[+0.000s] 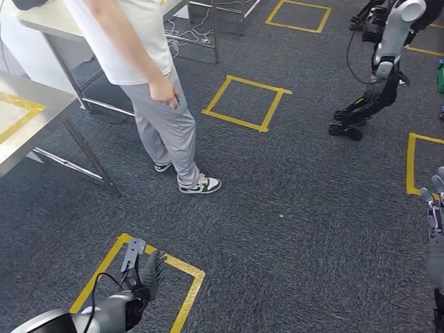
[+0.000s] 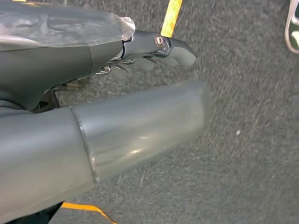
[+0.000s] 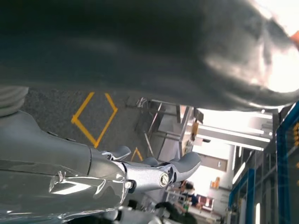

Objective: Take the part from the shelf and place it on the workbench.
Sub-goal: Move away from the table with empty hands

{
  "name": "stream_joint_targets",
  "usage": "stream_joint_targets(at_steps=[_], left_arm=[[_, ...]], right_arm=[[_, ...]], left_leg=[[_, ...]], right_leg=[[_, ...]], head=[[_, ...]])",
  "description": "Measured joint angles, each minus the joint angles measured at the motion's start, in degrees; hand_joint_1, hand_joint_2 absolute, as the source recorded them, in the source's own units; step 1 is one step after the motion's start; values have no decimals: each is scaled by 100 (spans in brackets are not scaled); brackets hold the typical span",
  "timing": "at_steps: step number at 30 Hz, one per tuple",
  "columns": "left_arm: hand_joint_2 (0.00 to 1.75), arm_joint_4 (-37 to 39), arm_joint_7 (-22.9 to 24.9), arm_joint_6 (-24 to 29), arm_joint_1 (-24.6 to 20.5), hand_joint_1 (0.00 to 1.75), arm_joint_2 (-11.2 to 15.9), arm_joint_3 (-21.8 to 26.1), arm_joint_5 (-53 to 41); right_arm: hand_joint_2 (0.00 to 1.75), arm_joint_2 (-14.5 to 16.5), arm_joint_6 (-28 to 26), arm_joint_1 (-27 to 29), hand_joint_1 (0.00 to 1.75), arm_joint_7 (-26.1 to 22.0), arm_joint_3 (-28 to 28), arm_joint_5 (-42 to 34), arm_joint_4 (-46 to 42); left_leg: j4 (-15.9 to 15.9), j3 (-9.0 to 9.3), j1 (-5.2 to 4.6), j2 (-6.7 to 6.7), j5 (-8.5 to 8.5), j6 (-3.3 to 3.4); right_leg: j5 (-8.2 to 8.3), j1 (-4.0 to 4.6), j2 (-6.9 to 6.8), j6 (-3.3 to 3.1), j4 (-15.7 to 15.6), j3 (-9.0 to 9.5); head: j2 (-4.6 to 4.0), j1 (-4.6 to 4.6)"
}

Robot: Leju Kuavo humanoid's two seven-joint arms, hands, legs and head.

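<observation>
A dark grey carpet [image 1: 293, 208] marked with yellow taped squares [image 1: 246, 103] covers the room, and the robot looks down at it rather than at any shelf. A person [image 1: 152, 83] in a white shirt and grey trousers stands ahead, beside a metal desk [image 1: 26, 118] at the left with yellow tape on its top. Another robot [image 1: 385, 62] stands at the far right.

The left hand [image 1: 149, 274] hangs low over a taped square, its fingers holding nothing. The right hand [image 1: 434, 201] shows at the right edge with fingers spread and nothing in it.

Judging from this, the pickup, carrying the part to the desk and setting it down are left.
</observation>
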Motion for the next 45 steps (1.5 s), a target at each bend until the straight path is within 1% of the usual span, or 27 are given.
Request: stream_joint_targets(at_steps=[1, 3, 5, 6, 8, 10, 12, 14, 16, 17, 19, 21, 22, 23, 24, 25, 27, 29, 32, 34, 35, 36, 38, 40, 41, 43, 45], left_arm=[[0, -1, 4, 1, -8, 0, 1, 0, 8], [0, -2, -1, 1, -17, 0, 3, 0, 19], [0, -2, -7, 2, 4, 0, 5, -1, 19], [0, -2, -8, 4, 22, 0, 5, -1, 17], [0, -2, -9, 11, 42, 0, 2, -1, 8], [0, -2, -9, 17, 30, 0, -3, -1, -3], [0, -2, -9, 26, 9, 0, -2, -1, -8], [0, -2, -8, 37, -11, 0, 0, -1, -7], [0, -2, -7, 48, -33, 0, -8, -1, 7], [0, -2, -8, 53, -46, 0, -16, 0, 17], [0, -3, -16, 51, -60, 0, -31, 1, 28], [0, -4, -24, 49, -37, 0, -37, 0, 30], [0, -4, -24, 48, -16, 0, -36, 0, 29], [0, -4, -21, 46, 3, 0, -36, 0, 27], [0, -4, -19, 44, 14, 0, -36, 0, 26], [0, -4, -17, 41, 19, 0, -37, 1, 25], [0, -4, -14, 36, 16, 0, -42, 1, 24], [0, -4, -13, 34, 10, 0, -32, 1, 27], [0, -4, -13, 33, 6, 0, -25, 0, 32], [0, -4, -15, 33, -4, 0, -26, 0, 31], [0, -4, -18, 33, -5, 0, -23, 0, 28], [0, -4, -21, 33, 1, 0, -19, 0, 25], [0, -4, -24, 34, 35, 0, -10, 0, 23], [0, -4, -24, 36, 64, 0, -3, 0, 23], [0, -4, -24, 36, 65, 0, -3, 0, 22], [0, -4, -24, 35, 50, 0, 1, 0, 20], [0, -4, -27, 36, 27, 0, 16, 0, 14]], right_arm=[[0, 0, -5, 25, 0, 7, -3, 9, -25], [0, 1, -6, 37, 0, 15, -5, 17, -66], [0, 2, 2, 33, 0, 25, -3, 24, -89], [0, 2, 8, 36, 0, 32, -2, 27, -93], [0, 2, 26, 39, 0, 52, -3, 32, -103], [0, 2, 41, 37, 0, 67, -3, 34, -116], [0, 2, 48, 33, 0, 70, -3, 34, -126], [0, 2, 57, 32, 0, 73, -3, 33, -131], [0, 2, 78, 35, 0, 70, -2, 32, -134], [0, 3, 91, 40, 0, 63, -1, 31, -138], [0, 3, 108, 24, 0, 43, -3, 28, -148], [0, 4, 110, 8, 0, 29, -5, 26, -154], [0, 4, 110, 12, 0, 28, -7, 25, -153], [0, 4, 110, 24, 0, 27, -6, 25, -153], [0, 4, 110, 35, 0, 28, -7, 25, -153], [0, 4, 109, 42, 0, 28, -7, 25, -153], [0, 4, 109, 46, 0, 27, -9, 25, -154], [0, 5, 106, 48, 0, 25, -11, 26, -155], [0, 7, 99, 58, 0, 20, -9, 38, -155], [0, 7, 96, 62, 0, 18, -9, 53, -163], [0, 7, 94, 54, 0, 18, -8, 60, -167], [0, 8, 94, 46, 0, 18, -4, 64, -171], [0, 9, 99, 34, 0, 22, 5, 68, -169], [0, 9, 103, 34, 0, 25, 10, 69, -168], [0, 9, 103, 33, 0, 26, 11, 69, -168], [0, 9, 103, 27, 0, 26, 12, 69, -168], [0, 9, 101, 13, 0, 27, 12, 72, -169]], left_leg=[[21, 8, 11, -23, -25, -38], [410, -140, 31, -288, -289, -96], [1269, -526, 36, -558, -734, -115], [1712, -746, 34, -597, -905, -114], [1962, -909, 33, -607, -873, -94], [1312, -640, 33, -645, -458, -52], [433, -249, 34, -826, -91, -5], [46, -85, 25, -939, 8, 16], [16, -74, 20, -860, 5, 38], [-6, -61, 29, -802, 13, 62], [-56, -31, 62, -684, 23, 113], [-67, -16, 60, -549, 10, 143], [-64, -13, 57, -479, 4, 149], [-62, -10, 54, -413, -3, 148], [-58, -5, 57, -347, -12, 140], [-54, 5, 62, -284, -23, 126], [-34, 39, 71, -160, -60, 73], [-12, 68, 51, -71, -90, 9], [2, 88, 34, 58, -96, -80], [116, 64, 64, -56, -207, -144], [360, -39, 75, -207, -364, -165], [719, -204, 78, -383, -565, -172], [1624, -661, 60, -569, -943, -150], [1943, -864, 36, -596, -949, -103], [1719, -779, 23, -611, -775, -65], [839, -385, -8, -745, -317, 36], [192, -87, -33, -934, -96, 108]], right_leg=[[16, -12, 54, -34, -10, 18], [66, -40, 164, -110, -31, 50], [98, -39, 292, -159, -27, 18], [106, -35, 366, -171, -22, 3], [109, -26, 524, -176, -11, -5], [107, -19, 674, -174, -2, 4], [102, -12, 804, -153, 9, -6], [100, -23, 914, -97, 20, -46], [105, -38, 1007, -21, 12, -96], [88, -39, 988, 12, 29, -119], [-99, -23, 728, 69, 308, -273], [-497, -43, 391, 124, 1097, -640], [-664, -62, 315, 151, 1514, -844], [-749, -83, 282, 173, 1808, -986], [-697, -100, 266, 191, 1834, -998], [-551, -115, 243, 205, 1636, -896], [-146, -122, 46, 220, 745, -438], [41, -90, -128, 179, 147, -131], [52, -60, 3, 48, 116, -114], [78, -67, 122, -28, 100, -116], [96, -70, 182, -69, 88, -114], [110, -69, 239, -101, 81, -118], [130, -42, 382, -145, 82, -147], [142, -8, 543, -163, 83, -161], [145, 8, 623, -167, 84, -159], [149, 23, 769, -167, 84, -149], [158, 19, 893, -139, 87, -172]], head=[[0, -2], [0, -14], [0, -32], [0, -37], [0, -39], [0, -42], [0, -39], [0, -37], [0, -41], [0, -44], [0, -17], [0, 13], [0, 18], [0, 17], [0, 18], [0, 18], [0, 20], [0, 19], [0, 2], [0, -7], [0, -18], [0, -32], [0, -58], [0, -69], [0, -71], [0, -73], [0, -63]])
